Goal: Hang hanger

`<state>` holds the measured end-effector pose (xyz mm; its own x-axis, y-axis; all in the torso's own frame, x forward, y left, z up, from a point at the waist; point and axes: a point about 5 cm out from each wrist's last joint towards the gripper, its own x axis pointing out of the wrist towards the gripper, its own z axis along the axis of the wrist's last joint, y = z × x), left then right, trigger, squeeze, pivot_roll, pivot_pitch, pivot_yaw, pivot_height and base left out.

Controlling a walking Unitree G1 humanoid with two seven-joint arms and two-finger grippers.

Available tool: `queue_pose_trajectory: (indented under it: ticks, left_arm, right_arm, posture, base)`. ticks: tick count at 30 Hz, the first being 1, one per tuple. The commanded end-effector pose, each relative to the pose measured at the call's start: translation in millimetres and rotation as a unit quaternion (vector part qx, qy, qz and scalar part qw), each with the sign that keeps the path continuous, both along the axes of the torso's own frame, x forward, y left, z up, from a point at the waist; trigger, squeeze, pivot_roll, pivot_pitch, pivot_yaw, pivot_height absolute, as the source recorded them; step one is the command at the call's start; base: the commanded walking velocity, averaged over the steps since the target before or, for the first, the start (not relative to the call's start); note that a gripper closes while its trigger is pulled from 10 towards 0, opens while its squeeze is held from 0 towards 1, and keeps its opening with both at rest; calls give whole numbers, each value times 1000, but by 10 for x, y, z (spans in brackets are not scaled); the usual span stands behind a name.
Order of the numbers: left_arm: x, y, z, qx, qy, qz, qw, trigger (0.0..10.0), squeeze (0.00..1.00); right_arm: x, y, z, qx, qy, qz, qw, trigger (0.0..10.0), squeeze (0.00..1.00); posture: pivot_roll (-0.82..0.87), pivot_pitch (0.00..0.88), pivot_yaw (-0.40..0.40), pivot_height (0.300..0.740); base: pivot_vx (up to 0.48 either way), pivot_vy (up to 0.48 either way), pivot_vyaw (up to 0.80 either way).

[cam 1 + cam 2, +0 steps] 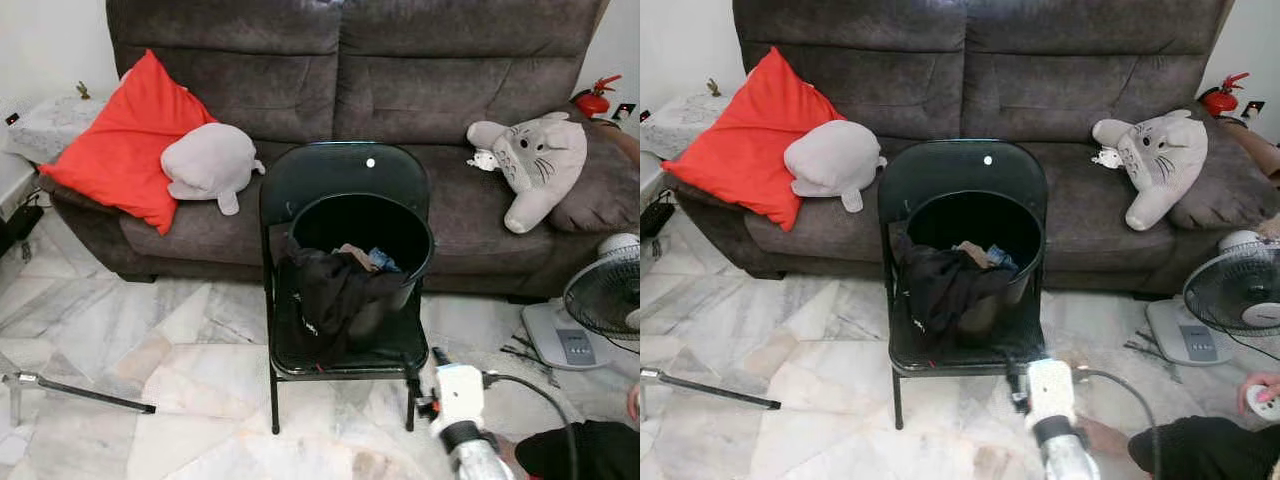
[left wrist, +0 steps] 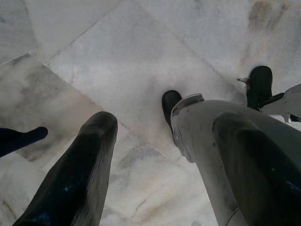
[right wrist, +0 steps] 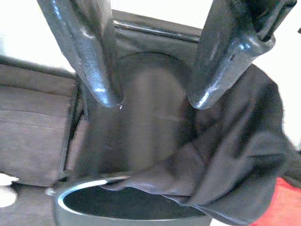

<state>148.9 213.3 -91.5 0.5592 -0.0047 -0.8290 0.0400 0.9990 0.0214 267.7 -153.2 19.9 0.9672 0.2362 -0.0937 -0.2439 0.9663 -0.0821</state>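
at the lower right of the frame our right gripper (image 3: 153, 101), fingers spread and released, faces the black bucket (image 1: 362, 240) with dark clothes (image 1: 330, 290) on the folding chair (image 1: 340, 330); left gripper (image 2: 164, 179) spread over the marble floor (image 2: 131, 61).

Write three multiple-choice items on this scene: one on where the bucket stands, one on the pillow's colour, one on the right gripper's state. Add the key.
1. Where is the bucket?
A. on the folding chair
B. on the sofa
C. on the floor

2. What colour is the pillow?
A. blue
B. red
C. green

3. How are the right gripper's fingers?
A. shut on a hanger
B. shut on the dark cloth
C. open, holding nothing

Key: 1 A, the bucket rests on the chair seat before the sofa. 2 B, it is plainly red beside the grey plush. 3 C, the right wrist view shows the fingers apart, with the dark cloth on the bucket rim beyond them.
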Motion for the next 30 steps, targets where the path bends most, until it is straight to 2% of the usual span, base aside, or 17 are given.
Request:
queue_pose_trajectory:
  ticks: [1, 2, 3, 4, 5, 6, 7, 8, 9, 10, 14, 15, 18, 20, 24, 30]
  left_arm:
    - [-78, 3, -34, 3, 18, -5, 1000, 10000, 0]
    - [-77, 5, -33, 4, 18, -5, 1000, 10000, 0]
    - [-79, 10, -34, 5, 19, -5, 1000, 10000, 0]
    - [-82, 18, -34, 6, 20, -5, 1000, 10000, 0]
    - [-83, 21, -34, 7, 20, -5, 1000, 10000, 0]
    - [-83, 25, -33, 6, 20, -2, 1000, 10000, 0]
    - [-83, 27, -32, 6, 19, 0, 1000, 10000, 0]
    - [-85, 31, -32, 5, 18, 2, 1000, 10000, 0]
    - [-85, 31, -32, 5, 18, 2, 1000, 10000, 0]
    - [-90, 34, -33, 4, 18, 3, 1000, 10000, 0]
    - [-100, 32, -37, 3, 19, 3, 1000, 10000, 0]
    - [-103, 29, -38, 3, 19, 3, 1000, 10000, 0]
    - [-107, 23, -40, 3, 18, 3, 1000, 10000, 0]
    - [-107, 23, -39, 4, 16, 3, 1000, 10000, 0]
    - [-105, 37, -34, 4, 12, 7, 1000, 10000, 0]
    - [-110, 58, -32, 6, 12, 14, 1000, 10000, 0]
  right_arm:
    - [127, 104, 145, 27, -12, 31, 999, 10000, 345]
    - [150, 131, 173, 31, -14, 40, 999, 10000, 345]
    - [179, 157, 204, 27, -17, 50, 998, 10000, 812]
    - [221, 176, 247, 21, -24, 57, 998, 10000, 988]
    - [238, 177, 264, 20, -27, 58, 998, 10000, 988]
    - [253, 165, 291, 24, -33, 51, 998, 10000, 961]
    - [263, 156, 308, 27, -37, 46, 998, 10000, 871]
    - [255, 138, 308, 30, -39, 36, 998, 10000, 396]
    - [255, 138, 308, 30, -39, 36, 998, 10000, 396]
    - [208, 107, 278, 37, -35, 18, 999, 10000, 0]
    - [37, 34, 141, 40, -14, -24, 999, 10000, 0]
    - [-28, -31, 78, 54, -1, -57, 997, 10000, 0]
    - [-204, -257, -67, 90, 26, -168, 981, 10000, 0]
    - [-337, -390, -120, 94, 35, -223, 970, 10000, 0]
    - [-441, -430, -79, 71, 29, -220, 972, 10000, 0]
    - [-419, -458, -36, 66, 24, -224, 972, 10000, 0]
  posture:
    - [-76, 116, 37, 721]
    - [-77, 116, 38, 721]
    - [-76, 115, 38, 721]
    - [-71, 114, 36, 721]
    - [-69, 114, 35, 721]
    - [-67, 113, 34, 721]
    - [-67, 113, 34, 721]
    - [-69, 114, 34, 721]
    - [-69, 114, 34, 721]
    - [-72, 116, 33, 721]
    - [-75, 118, 34, 721]
    - [-74, 118, 34, 721]
    - [-69, 116, 32, 721]
    - [-68, 115, 31, 721]
    - [-78, 113, 32, 721]
    - [-79, 106, 32, 721]
  base:
    - [0, 0, 0]
    - [0, 0, 0]
    - [0, 0, 0]
    - [0, 0, 0]
    - [0, 0, 0]
    - [0, 0, 0]
    - [0, 0, 0]
    - [0, 0, 0]
    - [0, 0, 0]
    - [0, 0, 0]
    - [0, 0, 0]
    - [0, 0, 0]
    - [0, 0, 0]
    - [0, 0, 0]
    - [0, 0, 0]
    - [0, 0, 0]
